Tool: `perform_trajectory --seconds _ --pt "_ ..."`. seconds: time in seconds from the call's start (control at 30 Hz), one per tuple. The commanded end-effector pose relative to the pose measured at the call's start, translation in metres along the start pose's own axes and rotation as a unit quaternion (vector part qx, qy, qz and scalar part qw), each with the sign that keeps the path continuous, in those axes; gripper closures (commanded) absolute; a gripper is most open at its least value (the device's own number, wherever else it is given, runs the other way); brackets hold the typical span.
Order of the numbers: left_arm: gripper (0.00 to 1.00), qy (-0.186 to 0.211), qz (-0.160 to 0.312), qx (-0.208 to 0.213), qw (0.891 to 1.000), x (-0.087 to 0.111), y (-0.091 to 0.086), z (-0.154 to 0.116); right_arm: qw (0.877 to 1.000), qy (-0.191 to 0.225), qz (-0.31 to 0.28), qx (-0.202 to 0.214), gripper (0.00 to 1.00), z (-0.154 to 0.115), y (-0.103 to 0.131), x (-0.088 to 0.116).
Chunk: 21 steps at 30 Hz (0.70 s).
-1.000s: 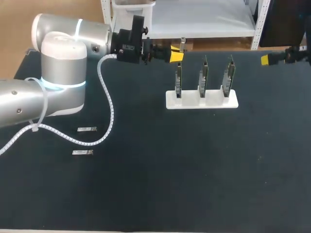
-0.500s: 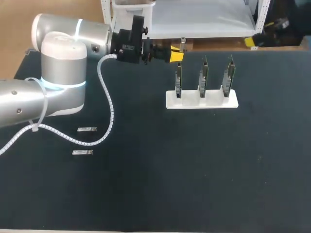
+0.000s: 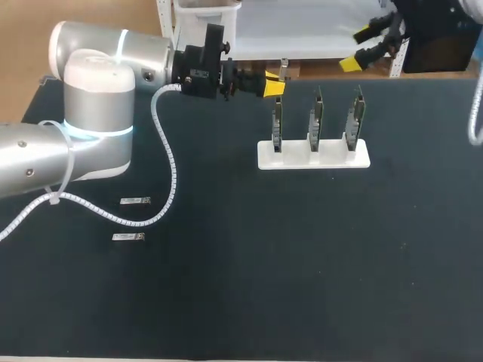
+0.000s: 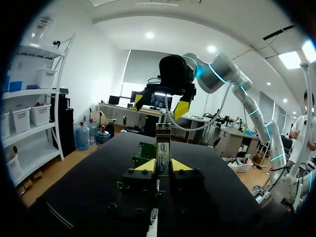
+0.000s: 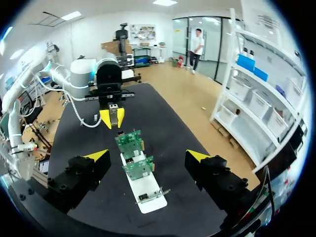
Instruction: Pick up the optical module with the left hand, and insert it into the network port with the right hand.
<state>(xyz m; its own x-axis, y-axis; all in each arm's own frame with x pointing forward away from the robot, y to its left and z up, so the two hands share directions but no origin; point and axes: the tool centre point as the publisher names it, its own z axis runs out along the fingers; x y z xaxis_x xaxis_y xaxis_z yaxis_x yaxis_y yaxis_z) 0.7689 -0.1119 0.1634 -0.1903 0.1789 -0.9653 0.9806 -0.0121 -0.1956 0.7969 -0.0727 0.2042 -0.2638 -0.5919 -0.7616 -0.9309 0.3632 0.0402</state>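
My left gripper (image 3: pixel 273 84) hovers over the table's far edge, just left of the white stand (image 3: pixel 332 160), and is shut on a small metallic optical module (image 3: pixel 284 69) that sticks up from its yellow tips. In the left wrist view the module (image 4: pixel 162 148) stands upright between the fingers. The stand holds three upright green network cards (image 3: pixel 314 121). My right gripper (image 3: pixel 358 49) hangs open beyond the far edge, behind the cards, with nothing between its fingers. In the right wrist view the cards (image 5: pixel 133 153) lie ahead of the wide-open right gripper (image 5: pixel 148 157), and the left gripper (image 5: pixel 112 117) is beyond them.
Two spare modules (image 3: pixel 135 200) (image 3: pixel 128 237) lie flat on the black table (image 3: pixel 302 264) at the left, near the left arm's white spiral cable (image 3: pixel 167 162). A shelf leg stands behind the far edge.
My right gripper has swung from the table's far right edge leftward and higher, to behind the cards. The left arm and the module it holds have stayed still.
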Motion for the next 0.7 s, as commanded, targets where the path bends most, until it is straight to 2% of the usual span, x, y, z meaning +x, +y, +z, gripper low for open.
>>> perform_trajectory --seconds 0.03,0.2,0.4,0.5,0.7 --pt "1.0 0.0 0.0 0.0 1.0 0.0 0.0 0.0 0.972 -0.014 -0.022 -0.233 0.0 0.012 -0.001 -0.006" --pt "1.0 0.0 0.0 0.0 1.0 0.0 0.0 0.0 0.963 -0.03 -0.047 -0.262 0.0 0.021 0.008 -0.014" --pt "1.0 0.0 0.0 0.0 1.0 0.0 0.0 0.0 0.963 -0.033 -0.059 -0.262 0.0 0.031 0.017 -0.019" --pt "1.0 0.0 0.0 0.0 1.0 0.0 0.0 0.0 0.966 -0.043 -0.061 -0.248 0.0 0.034 0.021 -0.02" --pt "1.0 0.0 0.0 0.0 1.0 0.0 0.0 0.0 0.977 -0.073 -0.059 -0.19 0.0 0.036 0.03 -0.024"
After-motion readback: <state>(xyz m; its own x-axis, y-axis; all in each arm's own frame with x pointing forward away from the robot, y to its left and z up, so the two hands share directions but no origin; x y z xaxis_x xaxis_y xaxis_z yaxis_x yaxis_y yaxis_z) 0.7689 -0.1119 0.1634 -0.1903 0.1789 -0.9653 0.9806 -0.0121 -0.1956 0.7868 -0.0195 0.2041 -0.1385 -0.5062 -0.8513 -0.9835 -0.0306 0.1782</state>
